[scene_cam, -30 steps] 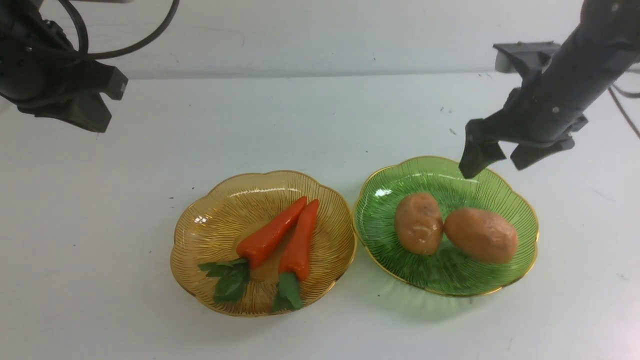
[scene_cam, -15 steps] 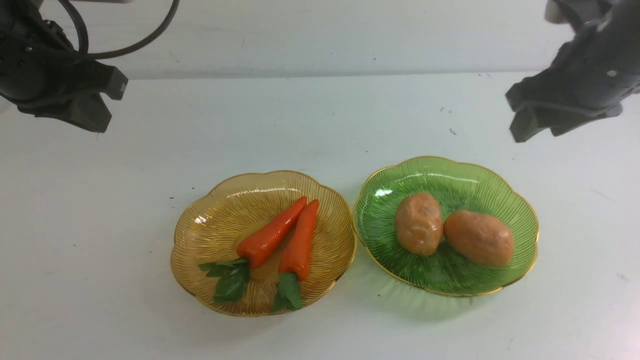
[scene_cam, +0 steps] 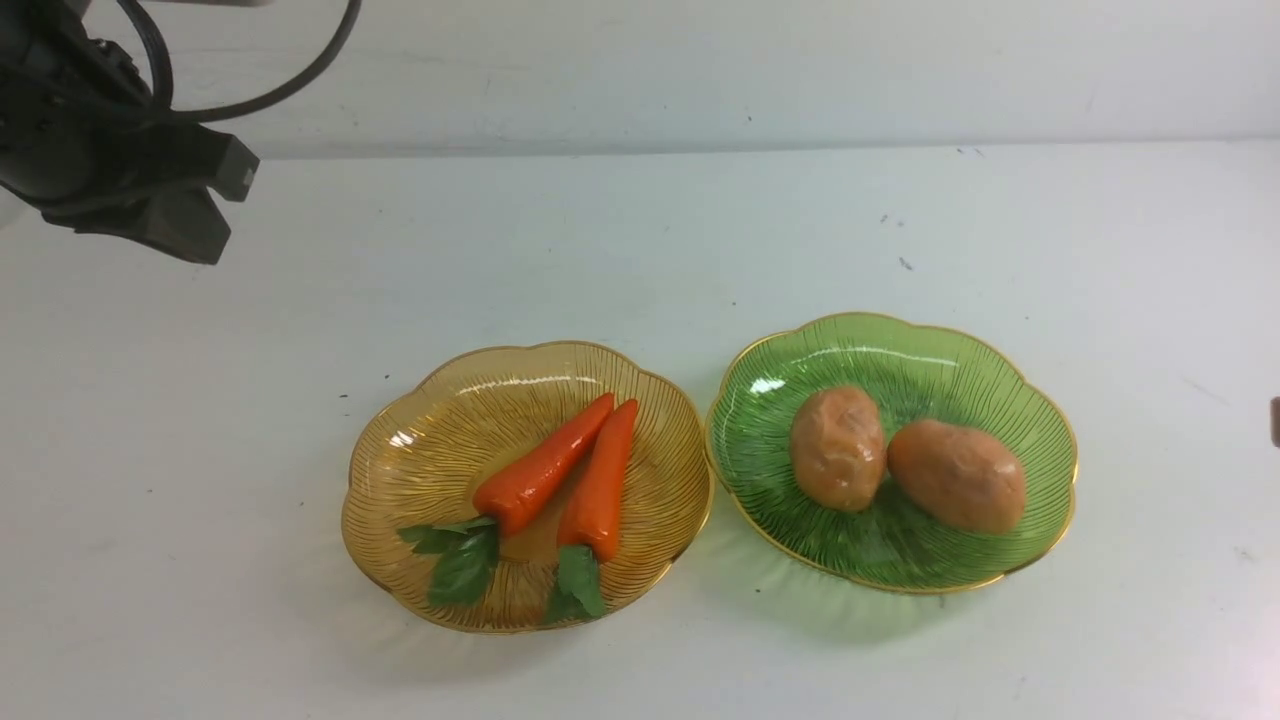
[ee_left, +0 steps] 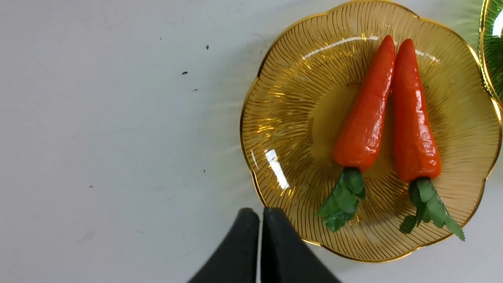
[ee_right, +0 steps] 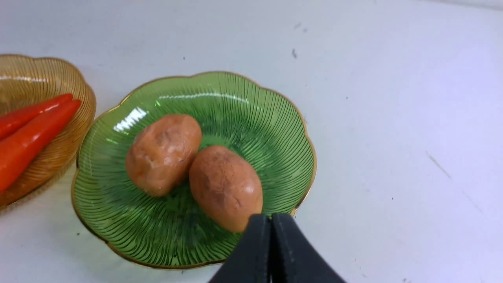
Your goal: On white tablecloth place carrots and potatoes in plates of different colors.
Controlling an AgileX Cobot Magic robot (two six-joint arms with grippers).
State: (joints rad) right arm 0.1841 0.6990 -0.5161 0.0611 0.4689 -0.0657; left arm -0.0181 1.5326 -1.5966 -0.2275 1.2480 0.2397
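Two orange carrots with green tops lie side by side in the amber plate, also in the left wrist view. Two tan potatoes lie touching in the green plate, also in the right wrist view. Both plates stand side by side on the white tablecloth. My left gripper hangs high at the far left, shut and empty. My right gripper is out of the front view; in its wrist view it is shut and empty.
A pale wall runs along the table's far edge. Small dark specks dot the cloth behind the green plate. A black cable loops above the left arm.
My right arm has pulled back from over the green plate, up and to the right, and has left the front view. The left arm, plates and vegetables have not moved.
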